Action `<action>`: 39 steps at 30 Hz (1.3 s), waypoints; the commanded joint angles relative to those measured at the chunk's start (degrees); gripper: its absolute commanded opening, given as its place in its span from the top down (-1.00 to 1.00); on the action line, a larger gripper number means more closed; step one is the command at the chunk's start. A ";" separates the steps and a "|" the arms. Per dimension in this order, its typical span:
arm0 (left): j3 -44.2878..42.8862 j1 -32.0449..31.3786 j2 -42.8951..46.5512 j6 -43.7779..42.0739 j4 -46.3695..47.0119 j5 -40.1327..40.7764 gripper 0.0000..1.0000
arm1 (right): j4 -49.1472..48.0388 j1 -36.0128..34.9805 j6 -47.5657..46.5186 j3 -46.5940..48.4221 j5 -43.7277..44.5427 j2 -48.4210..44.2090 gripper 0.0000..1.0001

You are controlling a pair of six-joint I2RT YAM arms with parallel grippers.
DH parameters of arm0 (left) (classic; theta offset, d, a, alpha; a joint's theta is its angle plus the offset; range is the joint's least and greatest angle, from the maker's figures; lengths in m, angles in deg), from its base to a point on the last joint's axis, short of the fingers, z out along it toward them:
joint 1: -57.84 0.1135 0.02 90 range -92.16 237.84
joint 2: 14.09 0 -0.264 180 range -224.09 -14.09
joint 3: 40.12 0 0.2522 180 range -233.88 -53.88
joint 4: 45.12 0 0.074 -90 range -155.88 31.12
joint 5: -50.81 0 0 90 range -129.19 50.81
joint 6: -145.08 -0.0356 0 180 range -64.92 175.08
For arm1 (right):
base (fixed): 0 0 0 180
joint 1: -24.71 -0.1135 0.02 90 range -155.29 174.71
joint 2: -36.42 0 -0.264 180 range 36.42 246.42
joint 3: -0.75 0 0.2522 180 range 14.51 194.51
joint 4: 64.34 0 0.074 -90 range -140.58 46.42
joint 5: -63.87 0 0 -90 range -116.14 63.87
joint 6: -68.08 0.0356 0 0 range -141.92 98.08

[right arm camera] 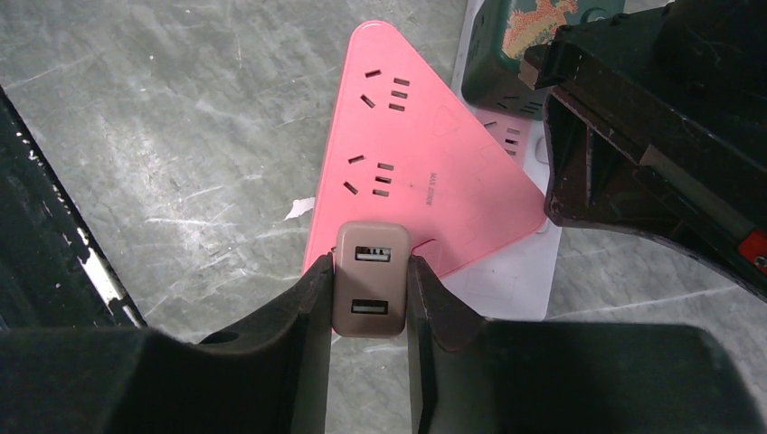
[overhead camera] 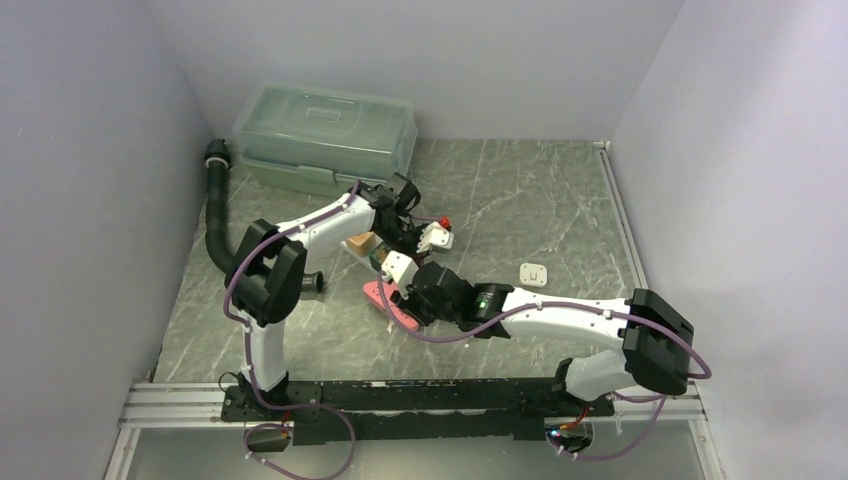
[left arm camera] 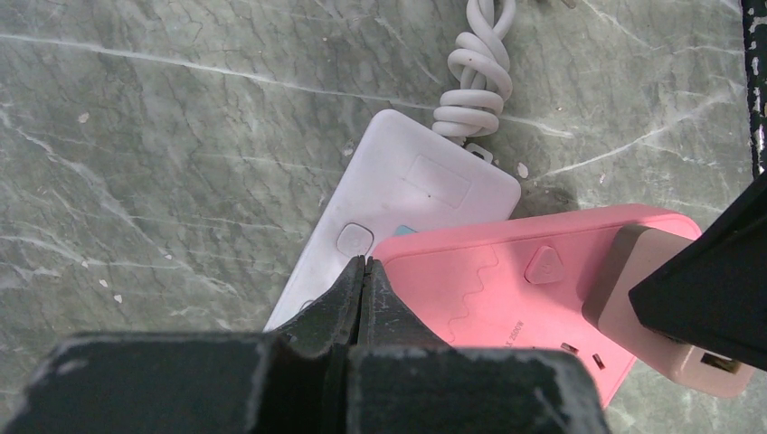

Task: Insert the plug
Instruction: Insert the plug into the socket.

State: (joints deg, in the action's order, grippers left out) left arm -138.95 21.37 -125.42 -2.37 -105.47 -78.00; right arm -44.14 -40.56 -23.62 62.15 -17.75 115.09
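The right end effector (right arm camera: pixel 369 273) clamps the taupe plastic USB charger plug (right arm camera: pixel 370 298) by its smooth flat sides (probably light, rigid, slippery) at the near end of the pink power strip (right arm camera: pixel 407 136); the left end effector (left arm camera: pixel 364 276) is closed, empty.

And there's the right arm (overhead camera: pixel 560 315), reaching low across to the left, right gripper (right arm camera: pixel 371 268) clamped on the plug (right arm camera: pixel 371 303), a finger (right arm camera: pixel 307 307) pressing each side. Just beyond it, the left arm (overhead camera: pixel 320 225) bends down at the wrist, left gripper (left arm camera: pixel 363 271) pinched tight, nothing between its tips.
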 commanded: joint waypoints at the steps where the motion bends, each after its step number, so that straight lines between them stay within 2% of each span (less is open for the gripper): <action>1: 3.84 -0.27 -4.87 -1.50 2.46 9.23 1.00 | -1.33 0.41 -0.70 3.07 -1.06 0.73 0.92; 5: 4.17 -0.27 -4.86 -1.53 2.71 9.01 1.00 | -0.85 0.95 0.66 1.80 -1.97 1.02 1.00; 15: 4.58 -0.40 -5.17 -2.38 2.78 9.49 1.00 | -2.57 1.03 6.77 -3.95 -2.39 4.40 1.00; 31: 3.87 -0.45 -6.16 -3.32 1.90 9.93 1.00 | -5.86 -1.80 9.84 -11.81 2.53 4.66 1.00; 39: 3.60 -0.44 -6.41 -3.91 1.33 10.25 1.00 | -6.17 -2.27 10.83 -14.21 1.91 4.98 1.00</action>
State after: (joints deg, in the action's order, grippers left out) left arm -138.54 21.26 -125.24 -2.61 -105.47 -78.55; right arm -61.10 -42.51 -14.18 52.36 -12.99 115.07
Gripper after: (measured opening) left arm 0.009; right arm 0.311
